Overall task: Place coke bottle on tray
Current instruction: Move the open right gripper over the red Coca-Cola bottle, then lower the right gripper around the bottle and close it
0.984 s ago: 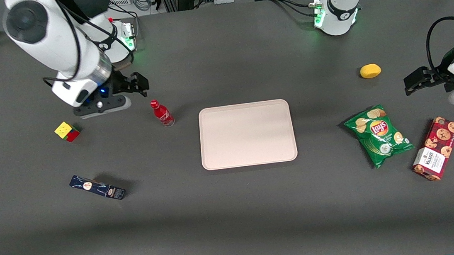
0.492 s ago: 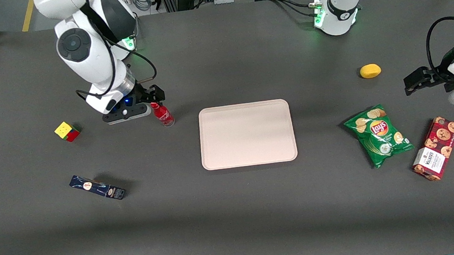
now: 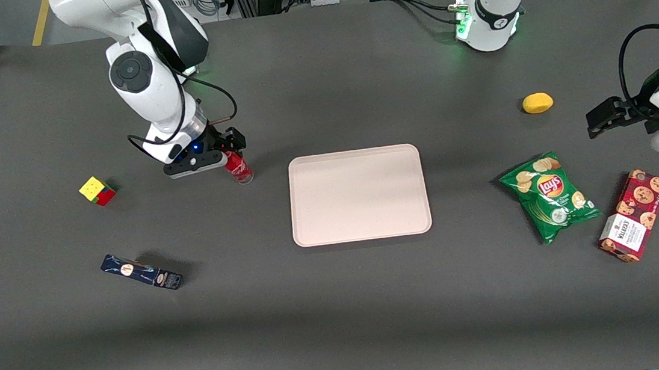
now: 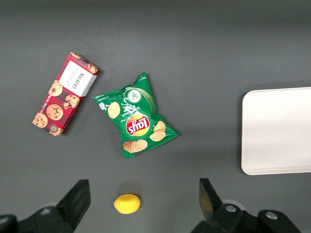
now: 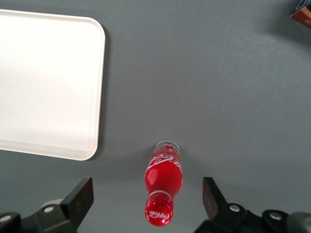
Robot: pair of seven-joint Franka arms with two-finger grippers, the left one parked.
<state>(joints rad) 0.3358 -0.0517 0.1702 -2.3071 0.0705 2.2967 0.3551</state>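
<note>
The coke bottle [image 3: 240, 170], small and red with a red cap, stands upright on the dark table beside the tray [image 3: 359, 195], toward the working arm's end. My gripper [image 3: 230, 148] hangs well above it and is open. In the right wrist view the bottle [image 5: 164, 184] stands between the two spread fingers [image 5: 82, 195], and neither finger touches it. The pale pink tray [image 5: 48, 82] lies flat with nothing on it.
A colour cube [image 3: 97, 190] and a dark blue box [image 3: 141, 272] lie toward the working arm's end. A green chips bag [image 3: 550, 195], a red cookie box [image 3: 634, 215] and a yellow lemon [image 3: 537, 103] lie toward the parked arm's end.
The right arm has come down. Its open gripper came almost straight down from high above the coke bottle. The bottle has not moved.
</note>
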